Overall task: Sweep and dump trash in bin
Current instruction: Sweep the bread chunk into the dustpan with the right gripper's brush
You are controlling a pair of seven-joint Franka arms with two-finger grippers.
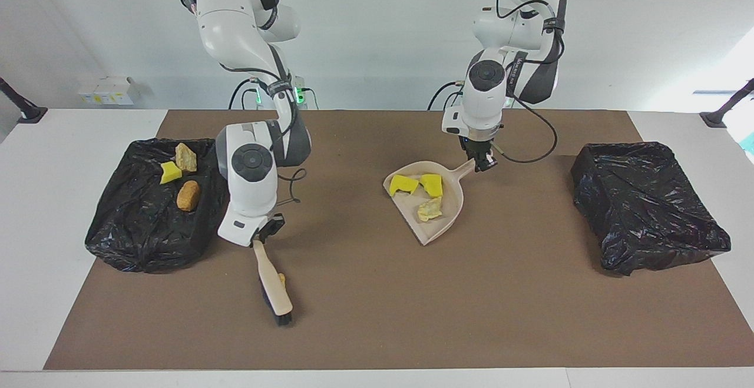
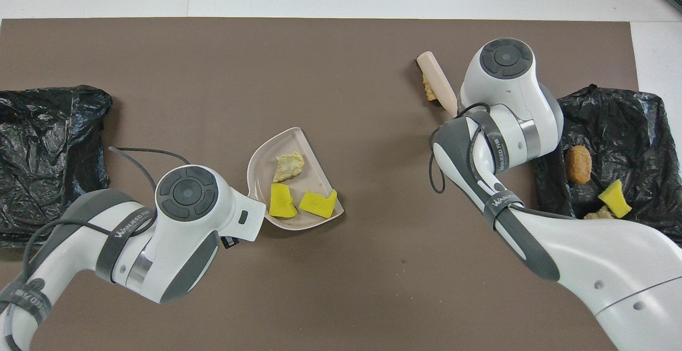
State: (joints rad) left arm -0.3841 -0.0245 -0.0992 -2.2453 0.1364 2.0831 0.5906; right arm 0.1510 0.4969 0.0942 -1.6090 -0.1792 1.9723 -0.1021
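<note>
Right hand (image 1: 261, 238): clamped on the handle of a beige hand brush (image 1: 274, 285), low over the brown mat (image 1: 377, 305) on the bench.
Brush: slants down from that hand, bristles at the mat, a tan lump (image 1: 282, 279) touching its side.
Left hand (image 1: 484, 163): closed on the dustpan (image 1: 439, 217) handle.
Dustpan: just below that hand, holding two yellow sponge chunks (image 1: 404, 183) and one pale piece (image 1: 429, 208).
Bin (image 1: 138, 235): beside the right hand, holding three lumps (image 1: 188, 195).
</note>
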